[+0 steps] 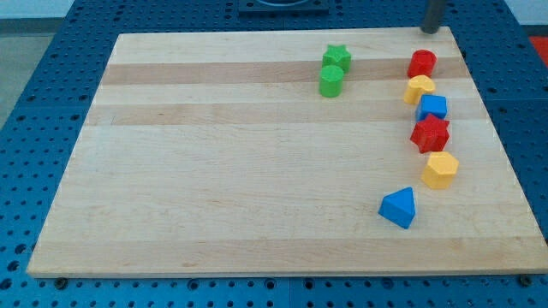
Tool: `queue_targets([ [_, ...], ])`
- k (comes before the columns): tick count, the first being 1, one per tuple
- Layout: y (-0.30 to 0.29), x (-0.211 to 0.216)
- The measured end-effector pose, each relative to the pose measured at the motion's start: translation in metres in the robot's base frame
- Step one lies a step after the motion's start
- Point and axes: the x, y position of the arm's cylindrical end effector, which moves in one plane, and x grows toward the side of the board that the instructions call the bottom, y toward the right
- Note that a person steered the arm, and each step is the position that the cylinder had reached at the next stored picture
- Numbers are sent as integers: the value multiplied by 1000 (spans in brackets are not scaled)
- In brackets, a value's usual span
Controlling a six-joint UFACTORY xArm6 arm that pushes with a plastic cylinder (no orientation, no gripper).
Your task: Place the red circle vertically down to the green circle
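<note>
**Red circle waits at the top right**

Red and cylindrical, the small hard red circle block (421, 62) sits near the wooden counter's (214, 171) top-right edge, touching a yellow block (419, 88) below it. It looks light and should slide if pushed on its right flank toward the green circle block (331, 80). My tip (429, 31) stands just above it; there are no fingers. The rod's upper part is cut off.

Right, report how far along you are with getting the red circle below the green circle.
Nothing looks done yet. The red circle sits near the view's top right, at the head of a column of blocks, well right of the green circle. In hand: my tip is just above the red circle at the board's top edge, not touching it. Left: pushing it leftward and down to below the green circle.
</note>
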Motion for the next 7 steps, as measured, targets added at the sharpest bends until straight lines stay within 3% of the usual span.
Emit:
queue_targets([
  [2, 0, 31],
  [3, -22, 74],
  [4, -22, 74],
  [5, -64, 89],
  [7, -156, 167],
])
